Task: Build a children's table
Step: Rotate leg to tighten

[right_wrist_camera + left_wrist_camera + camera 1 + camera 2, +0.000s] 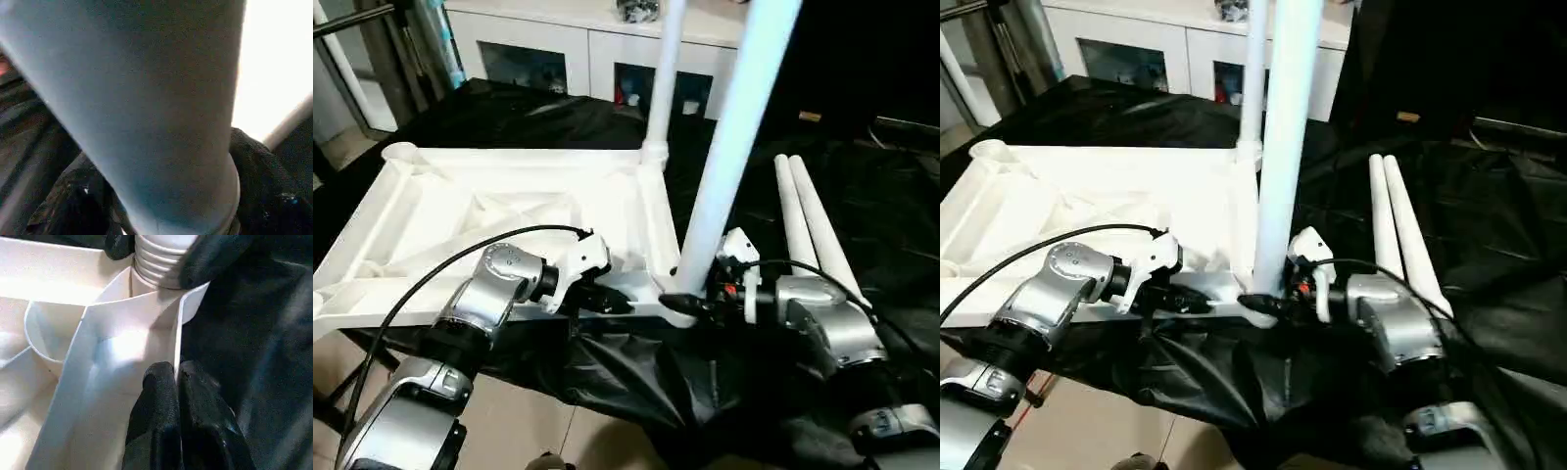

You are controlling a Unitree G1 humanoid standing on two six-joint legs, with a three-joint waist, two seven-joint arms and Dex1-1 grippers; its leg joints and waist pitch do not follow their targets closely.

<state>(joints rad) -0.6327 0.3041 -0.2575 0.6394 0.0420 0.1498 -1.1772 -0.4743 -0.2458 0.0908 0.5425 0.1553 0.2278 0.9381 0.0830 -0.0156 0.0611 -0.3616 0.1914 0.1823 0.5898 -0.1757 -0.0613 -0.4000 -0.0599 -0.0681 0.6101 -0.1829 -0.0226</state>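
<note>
The white tabletop [460, 211] lies upside down on black cloth, ribbed underside up. One white leg [663, 78] stands upright in its far right corner socket. A second leg [729, 147] rises from the near right corner socket [677, 311], leaning slightly to the right. My right gripper [690, 301] is shut on its base. The left wrist view shows this leg's ribbed end [156, 264] entering the socket. My left gripper [615, 302] is shut on the tabletop's thin near rim wall [178, 333], its black fingers [156, 396] pinching it close to that corner. Two more legs [813, 225] lie side by side on the cloth to the right.
A white cabinet with glass doors [558, 49] stands behind the work surface. Black cloth [871, 186] covers the surface and hangs over its near edge. Tiled floor [548, 426] shows below. A metal frame [352, 29] stands at the far left.
</note>
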